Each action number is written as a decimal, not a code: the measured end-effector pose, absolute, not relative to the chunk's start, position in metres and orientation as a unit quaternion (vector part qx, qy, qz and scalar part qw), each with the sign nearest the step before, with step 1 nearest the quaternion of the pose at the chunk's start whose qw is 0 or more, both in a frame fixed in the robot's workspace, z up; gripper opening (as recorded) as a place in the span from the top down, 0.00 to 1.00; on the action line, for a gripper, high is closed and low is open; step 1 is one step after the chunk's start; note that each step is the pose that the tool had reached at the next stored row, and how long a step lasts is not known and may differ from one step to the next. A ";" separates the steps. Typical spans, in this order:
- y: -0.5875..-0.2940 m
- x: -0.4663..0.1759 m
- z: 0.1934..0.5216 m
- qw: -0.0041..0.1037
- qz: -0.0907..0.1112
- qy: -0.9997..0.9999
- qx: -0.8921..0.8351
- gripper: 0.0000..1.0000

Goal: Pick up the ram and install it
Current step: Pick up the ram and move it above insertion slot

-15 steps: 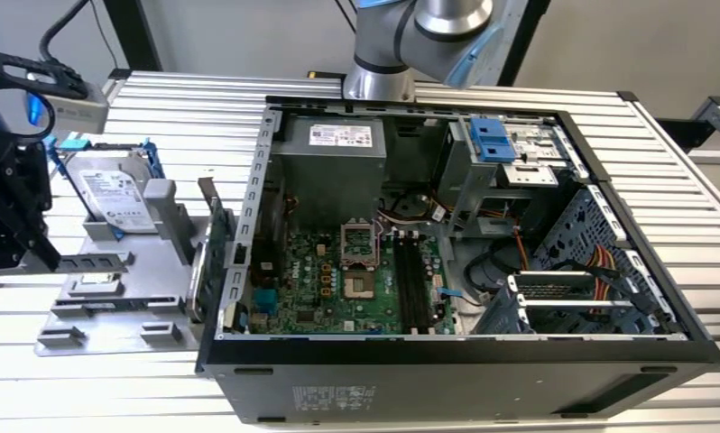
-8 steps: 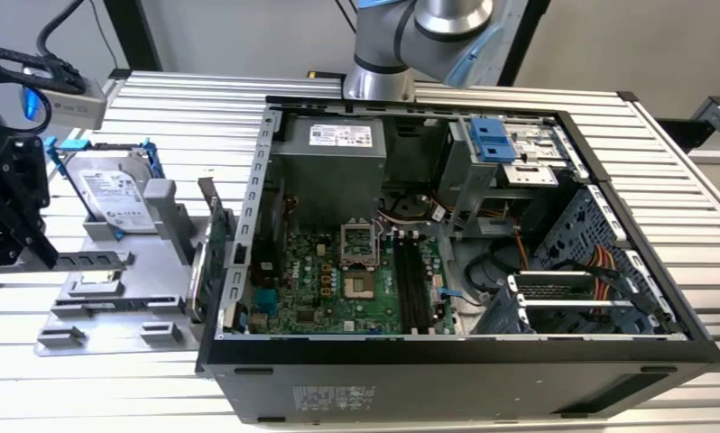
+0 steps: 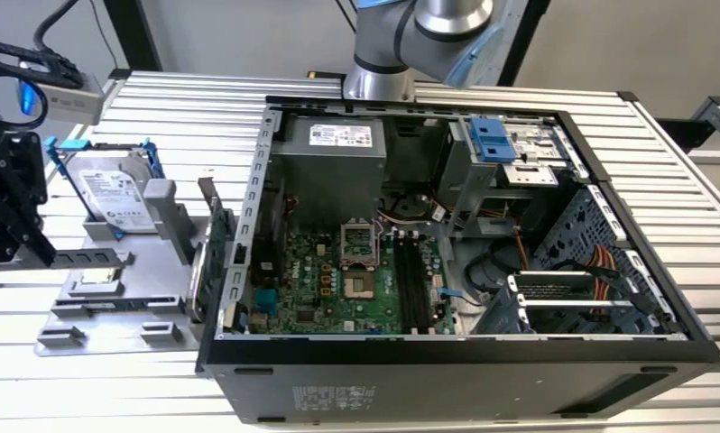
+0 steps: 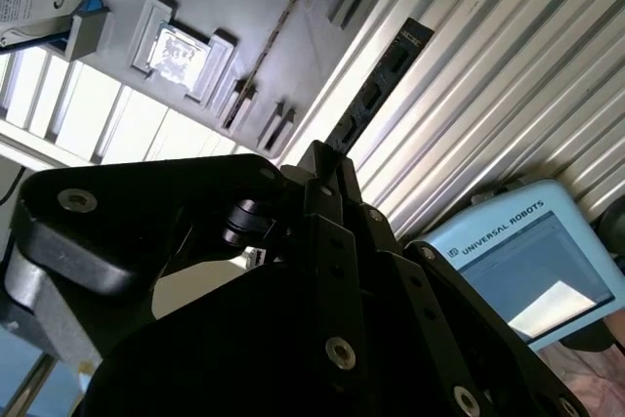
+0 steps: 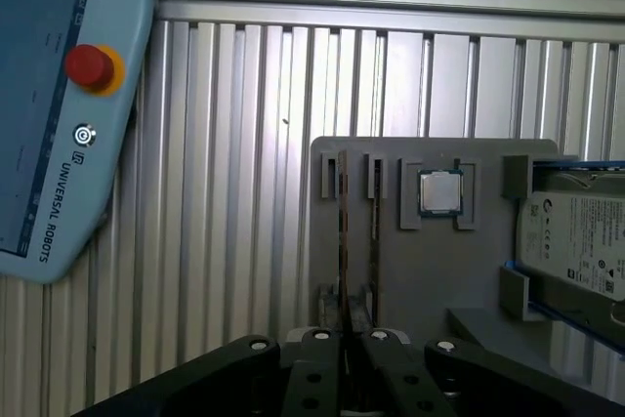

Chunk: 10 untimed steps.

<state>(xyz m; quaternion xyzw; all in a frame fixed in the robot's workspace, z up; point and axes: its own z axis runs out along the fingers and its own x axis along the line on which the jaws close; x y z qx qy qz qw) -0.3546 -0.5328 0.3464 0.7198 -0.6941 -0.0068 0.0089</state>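
The ram [image 5: 343, 231], a thin stick, stands on edge in the grey holder's [image 5: 430, 271] slots.

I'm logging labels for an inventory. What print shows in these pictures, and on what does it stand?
Teach pendant: a maker's name in capitals beside a round mark, legible, left unquoted.
Hard drive: label print too small to read.
Power supply: white sticker, too small to read.
Computer case: outer sticker, too small to read.
Chip: markings blurred.
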 end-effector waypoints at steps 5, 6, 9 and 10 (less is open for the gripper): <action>-0.533 -0.355 0.348 0.009 -0.007 -0.694 0.720 1.00; -0.533 -0.355 0.349 0.009 -0.007 -0.694 0.720 1.00; -0.533 -0.355 0.350 0.009 -0.007 -0.694 0.720 1.00; -0.533 -0.355 0.350 0.009 -0.007 -0.694 0.720 1.00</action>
